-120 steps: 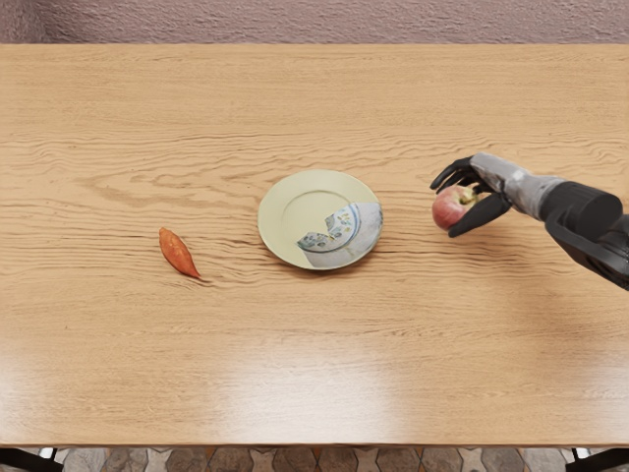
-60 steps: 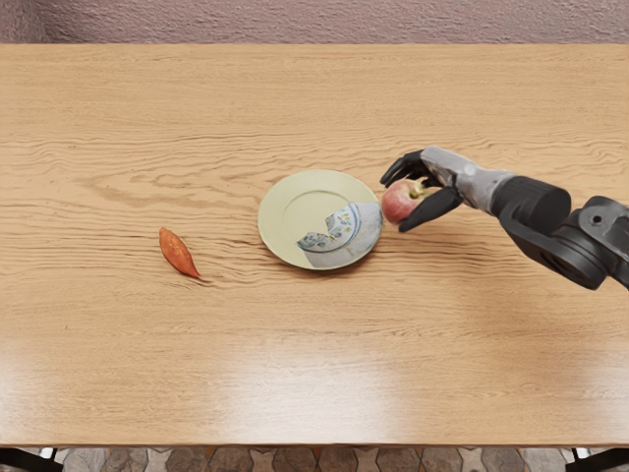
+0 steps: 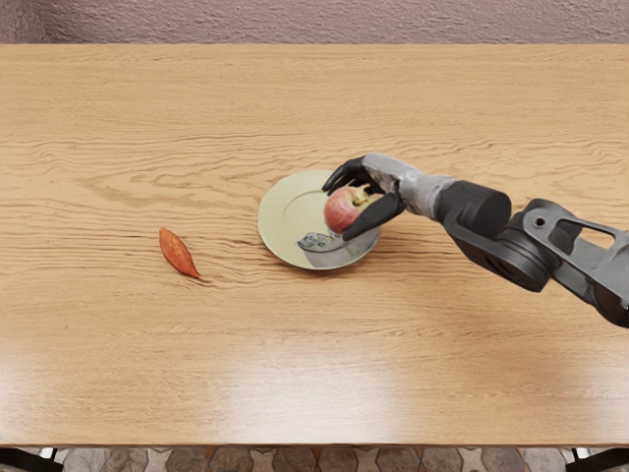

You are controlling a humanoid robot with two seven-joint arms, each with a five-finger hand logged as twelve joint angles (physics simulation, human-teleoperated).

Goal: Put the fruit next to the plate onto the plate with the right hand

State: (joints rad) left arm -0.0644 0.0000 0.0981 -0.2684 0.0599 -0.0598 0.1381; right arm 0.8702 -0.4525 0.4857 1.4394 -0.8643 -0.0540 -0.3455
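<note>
Right hand (image 3: 376,189): closed around the apple, dark fingers (image 3: 346,175) laid over its top, thumb (image 3: 373,213) set under its right side
Apple (image 3: 341,208): red, held over the right half of the plate; contact with the plate cannot be told
Plate (image 3: 287,211): pale and round, set near the table's middle, a patterned patch seen at its near right rim
Right arm (image 3: 511,238): brought in from the right edge
Orange object (image 3: 179,253): long and pointed, laid on the table (image 3: 314,364), well left of the plate
</note>
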